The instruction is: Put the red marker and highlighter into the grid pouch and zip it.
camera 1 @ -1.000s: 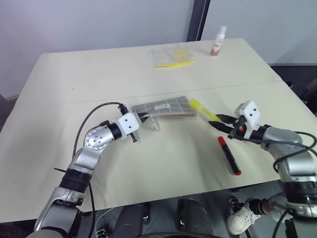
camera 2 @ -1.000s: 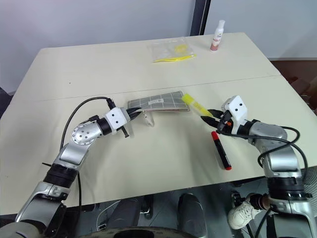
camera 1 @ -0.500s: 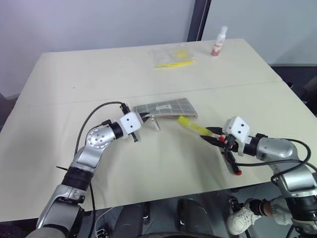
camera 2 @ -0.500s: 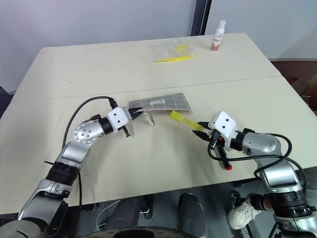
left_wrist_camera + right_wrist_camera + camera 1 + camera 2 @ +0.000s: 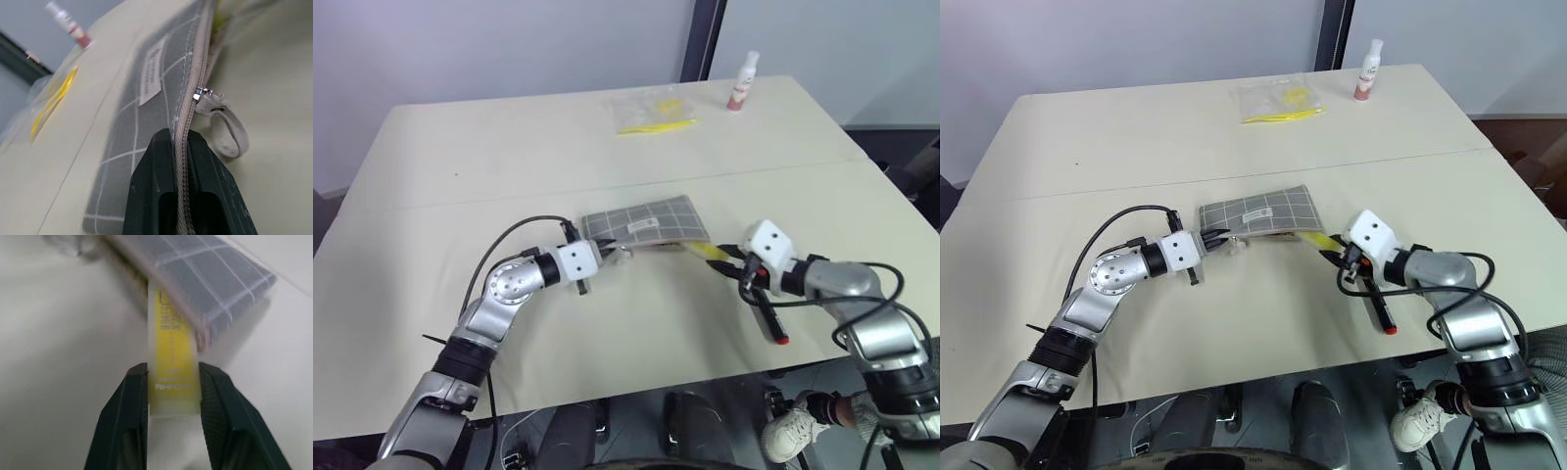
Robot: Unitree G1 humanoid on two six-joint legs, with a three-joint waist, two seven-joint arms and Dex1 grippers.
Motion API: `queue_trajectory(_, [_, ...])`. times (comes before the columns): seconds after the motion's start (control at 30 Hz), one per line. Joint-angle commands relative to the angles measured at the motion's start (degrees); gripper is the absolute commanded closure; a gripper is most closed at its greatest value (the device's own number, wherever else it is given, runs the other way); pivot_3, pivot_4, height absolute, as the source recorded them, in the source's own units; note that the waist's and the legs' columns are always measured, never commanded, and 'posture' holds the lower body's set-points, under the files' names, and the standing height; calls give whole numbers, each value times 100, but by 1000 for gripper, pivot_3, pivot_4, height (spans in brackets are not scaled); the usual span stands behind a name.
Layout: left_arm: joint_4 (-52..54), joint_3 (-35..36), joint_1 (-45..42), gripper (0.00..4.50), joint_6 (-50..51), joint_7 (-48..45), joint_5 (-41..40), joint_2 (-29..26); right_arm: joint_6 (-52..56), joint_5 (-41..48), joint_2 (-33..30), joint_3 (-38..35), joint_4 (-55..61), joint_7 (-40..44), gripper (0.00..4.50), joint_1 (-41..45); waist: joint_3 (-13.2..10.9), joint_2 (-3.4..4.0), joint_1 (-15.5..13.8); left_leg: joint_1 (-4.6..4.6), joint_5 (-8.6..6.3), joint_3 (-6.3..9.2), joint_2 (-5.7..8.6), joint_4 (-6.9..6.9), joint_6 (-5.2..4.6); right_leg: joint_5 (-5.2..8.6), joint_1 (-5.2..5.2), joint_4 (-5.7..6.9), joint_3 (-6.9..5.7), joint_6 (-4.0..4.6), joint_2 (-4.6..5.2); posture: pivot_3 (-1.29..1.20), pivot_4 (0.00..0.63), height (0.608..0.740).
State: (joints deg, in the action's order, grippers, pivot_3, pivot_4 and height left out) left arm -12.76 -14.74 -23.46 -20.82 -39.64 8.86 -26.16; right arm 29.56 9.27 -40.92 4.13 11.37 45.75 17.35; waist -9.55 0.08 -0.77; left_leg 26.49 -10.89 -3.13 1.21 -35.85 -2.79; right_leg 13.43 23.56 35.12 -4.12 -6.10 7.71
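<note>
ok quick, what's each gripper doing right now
Left gripper: shut on the zipper edge of the grid pouch.
Right gripper: shut on the highlighter, its far end at the pouch's opening.

Beige table (image 5: pixel 460 147), clear bag (image 5: pixel 651 111) with yellow contents near its far edge, white spray bottle (image 5: pixel 742 81) standing beside it

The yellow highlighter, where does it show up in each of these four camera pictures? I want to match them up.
Left eye view: highlighter at centre right, its front at the grid pouch, its rear in the right gripper.
Right eye view: same spot, slightly further left.
Left wrist view: a yellow blur at the pouch's far end, too unclear to name.
Right wrist view: centre, between the black fingers.
Shared landmark: the grid pouch.
</note>
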Motion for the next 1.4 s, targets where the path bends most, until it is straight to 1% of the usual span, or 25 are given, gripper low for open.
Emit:
queue_trajectory(0.03, [182,-72,-253,4500,-153,-75,4,36,663,-219,169,506,508,-194,3634,442,0,0,-13,2,0,1,0,0,0,0,2,0,0,0,0,0,150,740])
queue_trajectory(0.1, [171,-107,-312,4500,-148,-128,-5,67,960,-401,352,831,591,-364,3634,701,0,0,-10,2,0,4,0,0,0,0,14,-1,-3,1,1,0,150,740])
queue_trajectory(0.2, [183,-122,-342,4500,-147,-204,-43,105,1084,-637,566,1160,547,-546,3634,921,0,0,-6,4,-1,3,0,0,-1,0,15,-1,-3,0,1,0,150,740])
queue_trajectory(0.27, [241,-125,-323,4500,-123,-282,-103,124,1017,-675,723,1226,497,-626,3634,978,0,0,-11,5,0,3,1,0,-1,0,15,-1,-4,0,0,0,150,740])
queue_trajectory(0.33, [330,-117,-283,4500,-80,-363,-168,126,733,-696,830,1217,468,-651,3634,1023,0,0,-7,6,0,1,2,-1,-2,-1,14,-1,-6,-2,-4,0,150,740])
queue_trajectory(0.47, [342,-4,-258,4500,-20,-399,-245,77,-366,-1401,382,1534,239,-560,3634,934,0,1,-6,4,0,0,3,-3,-2,-6,7,1,-8,-11,-8,0,150,740])
queue_trajectory(0.5, [329,23,-258,4500,-18,-399,-253,65,-503,-1325,325,1470,220,-443,3634,868,-1,0,-5,3,0,0,4,-4,-2,-5,12,1,-10,-10,-8,0,150,740])
queue_trajectory(0.53, [308,67,-266,4500,2,-384,-277,62,-434,-1000,354,1237,316,-298,3134,753,-1,0,-6,3,0,0,4,-5,-2,-4,11,1,-11,-7,-8,0,150,740])
queue_trajectory(0.57, [282,103,-276,4500,17,-373,-299,60,-433,-868,357,1101,382,-254,2586,682,-1,-1,-7,4,0,0,4,-5,-2,-2,9,1,-11,-4,-8,0,150,740])
queue_trajectory(0.63, [217,135,-291,4500,2,-365,-307,43,-510,-816,348,978,474,-237,1834,572,-1,-1,-2,4,1,1,3,-6,-5,-8,-9,2,-12,-14,-9,0,150,740])
queue_trajectory(0.67, [189,145,-291,4500,-9,-358,-303,35,-551,-833,369,917,494,-296,1235,530,-1,-1,2,3,5,1,3,-6,-12,-10,-10,2,-12,-18,-9,0,150,740])
queue_trajectory(0.73, [166,153,-271,4500,-15,-345,-306,29,-491,-681,348,758,657,-235,270,382,-1,-1,-4,3,6,1,3,-7,-13,-10,-10,4,-12,-19,-9,0,150,740])
queue_trajectory(0.77, [168,148,-238,4500,-28,-353,-318,19,-240,-452,342,602,845,-160,68,273,-1,0,-14,3,5,2,3,-8,-12,-10,-10,4,-12,-19,-10,0,150,740])
queue_trajectory(0.87, [119,142,-124,4500,-86,-430,-373,-65,376,184,296,112,1470,-3,68,-15,-1,-1,-9,4,0,4,3,-8,-4,-10,-10,4,-14,-18,-7,0,150,740])
queue_trajectory(0.93, [24,173,-95,4500,-150,-435,-394,-132,805,860,323,-423,1977,92,68,-351,-1,-1,-13,4,-1,4,2,-8,-5,-10,-10,3,-13,-18,-5,0,150,740])
queue_trajectory(1.0, [-41,199,-93,4500,-177,-410,-410,-170,1139,1463,241,-1006,2414,256,68,-890,-1,-1,-26,2,-2,10,1,-8,-4,-8,-13,3,-14,-14,-4,0,150,740])
queue_trajectory(1.07, [-61,207,-81,4500,-206,-393,-426,-184,1234,1699,96,-1500,2738,352,68,-1606,-1,-2,-79,2,-3,15,0,-7,-5,-1,-14,-2,-18,-3,-1,0,150,740])
queue_trajectory(1.13, [-82,201,-76,4500,-229,-373,-419,-178,1450,1750,77,-1966,2934,144,68,-2292,0,-2,-138,3,-5,12,0,-7,-5,0,-13,-6,-18,-1,1,0,150,740])
queue_trajectory(1.23, [-122,164,-67,4500,-261,-389,-416,-160,1370,1251,331,-2407,2944,-602,68,-3116,0,-1,-159,-2,-5,14,-2,-7,-4,1,-8,-11,-17,1,3,0,150,740])
queue_trajectory(1.33, [-222,102,-68,4500,-327,-483,-429,-156,1182,1272,766,-2669,3096,-974,68,-3657,2,2,-157,-1,-6,13,-6,-4,-3,1,-12,-15,-14,2,3,0,150,740])
queue_trajectory(1.4, [-355,76,-110,4500,-415,-531,-409,-158,914,1127,1065,-2858,3067,-1303,68,-3811,1,3,-152,0,-6,9,-6,7,-3,2,-14,-15,-2,2,4,0,150,740])
